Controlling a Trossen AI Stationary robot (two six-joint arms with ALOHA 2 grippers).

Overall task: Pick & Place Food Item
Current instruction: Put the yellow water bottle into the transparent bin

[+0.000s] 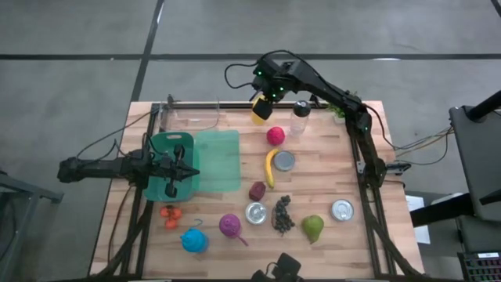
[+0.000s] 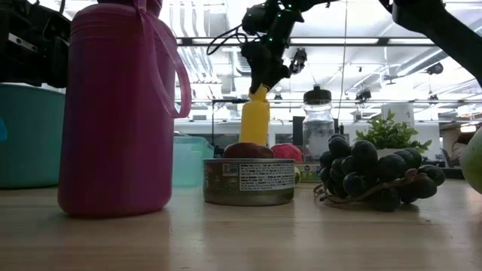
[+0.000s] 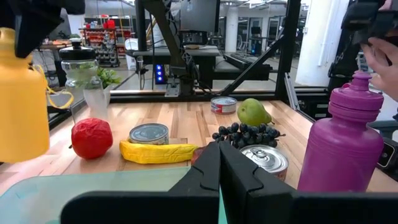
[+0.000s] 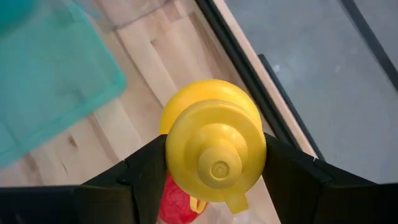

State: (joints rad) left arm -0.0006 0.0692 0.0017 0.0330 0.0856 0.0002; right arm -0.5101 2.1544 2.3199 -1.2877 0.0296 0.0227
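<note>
The right end effector (image 4: 214, 163) is clamped on the neck of a yellow squeeze bottle (image 1: 260, 109), its two fingers pressing just under the cap from either side; taking it high like this keeps the bottle hanging upright and leaves its body free to be set down. In the low view the bottle (image 2: 254, 117) hangs from the arm toward the far side of the wooden surface (image 1: 313, 176), though a tin in front hides its base, so whether it is clear of the wood cannot be told. It sits at the far edge, just beside a clear jar with a black lid (image 1: 300, 116) and near a red ball-like fruit (image 1: 275, 135). The left end effector (image 1: 178, 171) waits with its fingers together over the teal bin (image 1: 160, 144), beside the translucent green mat (image 1: 217, 160) that may serve as a drop zone. The rest of the food is spread unevenly toward the near side: a banana (image 1: 270, 168), dark grapes (image 1: 282, 215), a pear (image 1: 313, 228) and tins (image 1: 256, 212), with a purple bottle (image 1: 229, 225) nearby. That spacing likely leaves room for a top-down grasp on some items.
</note>
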